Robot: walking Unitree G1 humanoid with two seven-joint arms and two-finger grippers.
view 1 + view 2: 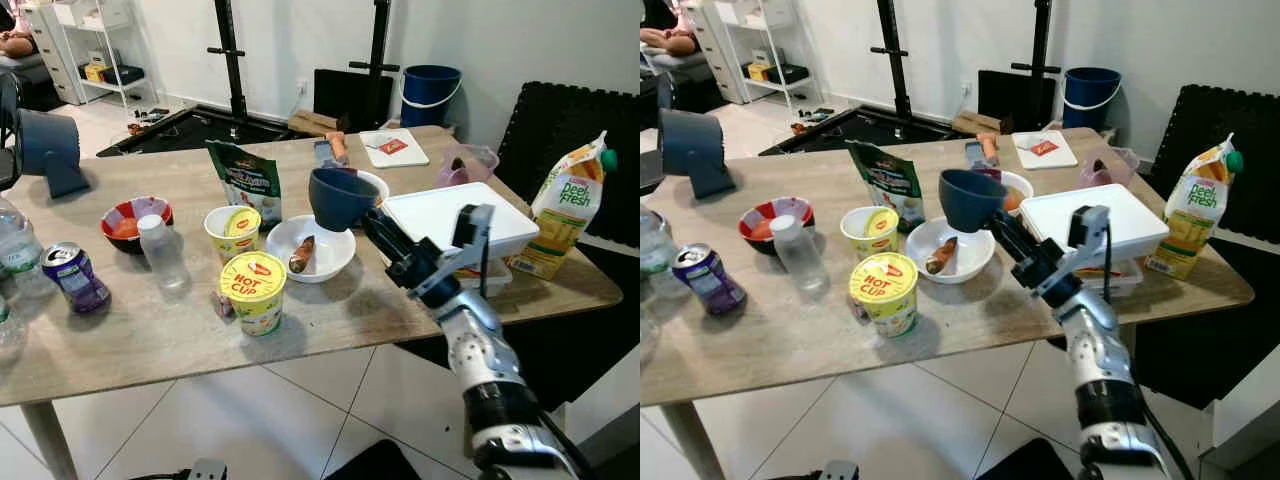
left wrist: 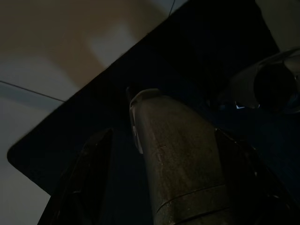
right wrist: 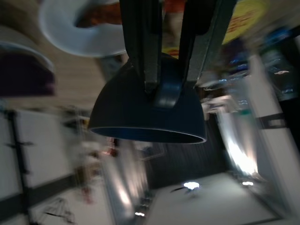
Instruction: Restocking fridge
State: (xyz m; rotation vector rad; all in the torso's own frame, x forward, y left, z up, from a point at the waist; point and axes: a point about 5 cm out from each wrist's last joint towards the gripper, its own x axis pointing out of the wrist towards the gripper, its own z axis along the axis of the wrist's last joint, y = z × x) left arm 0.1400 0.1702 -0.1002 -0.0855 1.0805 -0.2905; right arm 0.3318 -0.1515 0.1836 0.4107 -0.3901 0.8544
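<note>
My right gripper (image 1: 372, 222) is shut on the handle of a dark blue bowl (image 1: 340, 195) and holds it tilted in the air, above a white plate (image 1: 325, 262) that carries a sausage. In the right wrist view the two black fingers (image 3: 140, 42) pinch the blue bowl (image 3: 147, 112) at its handle. On the wooden table (image 1: 150, 340) stand a yellow Hot Cup noodle pot (image 1: 253, 290), a second noodle cup (image 1: 232, 232), a green packet (image 1: 245, 180), a juice carton (image 1: 570, 205), a purple can (image 1: 75, 277) and a clear bottle (image 1: 162, 252). My left gripper (image 2: 173, 154) hangs in the dark.
A clear plastic container with a white lid lies just right of my right arm, with a pink jug (image 1: 467, 163) behind it. A red bowl (image 1: 135, 222) sits at the left, a blue fan (image 1: 45, 150) at the far left. Gym racks and a blue bucket (image 1: 430, 95) stand behind the table.
</note>
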